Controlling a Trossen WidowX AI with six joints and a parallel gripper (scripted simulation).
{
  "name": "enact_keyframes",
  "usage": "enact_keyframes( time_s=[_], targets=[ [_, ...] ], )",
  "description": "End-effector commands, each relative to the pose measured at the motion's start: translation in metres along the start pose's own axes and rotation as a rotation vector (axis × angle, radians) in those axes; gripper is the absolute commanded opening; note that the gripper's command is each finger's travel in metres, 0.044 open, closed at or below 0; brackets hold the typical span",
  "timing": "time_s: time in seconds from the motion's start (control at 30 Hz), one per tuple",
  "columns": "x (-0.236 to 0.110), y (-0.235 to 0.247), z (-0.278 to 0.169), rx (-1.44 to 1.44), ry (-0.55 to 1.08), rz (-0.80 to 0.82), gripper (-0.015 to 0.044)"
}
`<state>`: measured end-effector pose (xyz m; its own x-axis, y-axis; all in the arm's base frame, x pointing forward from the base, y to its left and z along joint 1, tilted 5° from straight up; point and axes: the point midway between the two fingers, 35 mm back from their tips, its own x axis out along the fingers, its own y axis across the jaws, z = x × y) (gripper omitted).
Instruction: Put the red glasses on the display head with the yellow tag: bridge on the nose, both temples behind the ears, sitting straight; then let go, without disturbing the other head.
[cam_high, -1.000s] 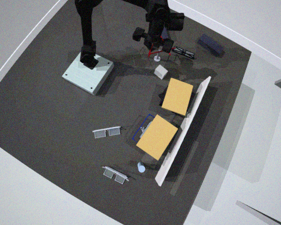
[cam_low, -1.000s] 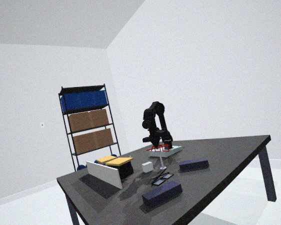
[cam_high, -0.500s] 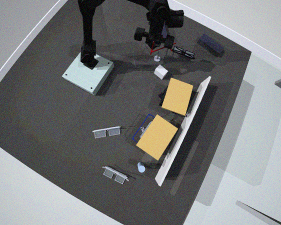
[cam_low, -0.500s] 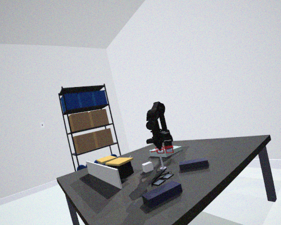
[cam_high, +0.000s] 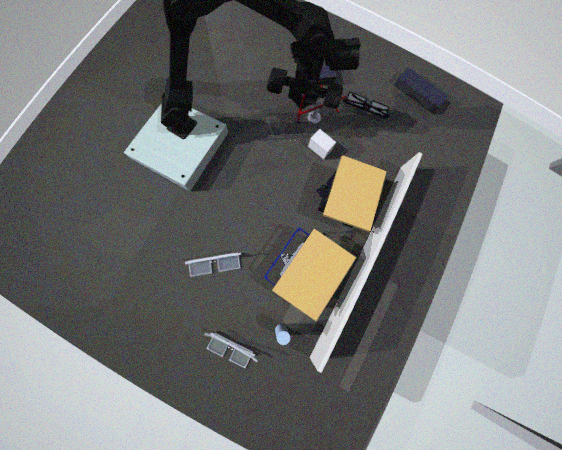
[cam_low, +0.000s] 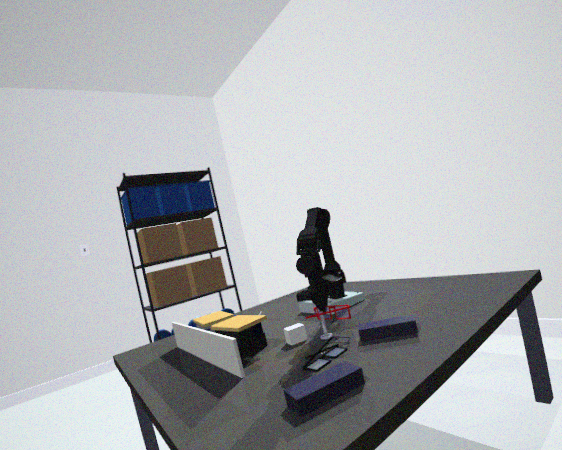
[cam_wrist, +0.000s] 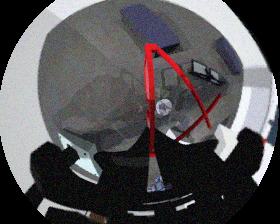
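Near the far edge of the dark table (cam_high: 90, 210), the gripper (cam_high: 311, 102) is clamped on the red glasses (cam_high: 309, 111), holding them low over a small clear stand (cam_high: 314, 117), with a black-framed pair (cam_high: 368, 104) lying just beside and a dark blue case (cam_high: 422, 90) beyond.

The main risk, as I judge it, is the grip itself: the wrist view shows the red front, edge-on, running straight up from the jaws while both temples splay off to the right, so the frame looks pinched at 1 slim part and could swing, twist or slip when carried.

A second risk lies at the goal. The 2 display heads sit under orange-topped covers (cam_high: 355, 192) against a white board (cam_high: 367, 260), close together, and I cannot make out a yellow tag in any view, so picking the wrong head or brushing the neighbour is possible. The nearer one already seems to wear a blue-framed pair (cam_high: 282, 252). A small white box (cam_high: 321, 143) stands between gripper and heads and could be knocked.

The arm rises from its pale base plate (cam_high: 175, 150), arches over, and points its wrist steeply down.
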<state>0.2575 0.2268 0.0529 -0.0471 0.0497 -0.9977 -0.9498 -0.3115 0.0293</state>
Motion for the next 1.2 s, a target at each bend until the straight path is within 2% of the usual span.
enact_keyframes(
  time_s=[0.0,1.17],
  targets=[
    [0.002,0.003,0.002,0.003,-0.004,0.005,0.0],
    [0.002,0.019,0.024,0.003,-0.006,0.007,0.0]
  ],
)
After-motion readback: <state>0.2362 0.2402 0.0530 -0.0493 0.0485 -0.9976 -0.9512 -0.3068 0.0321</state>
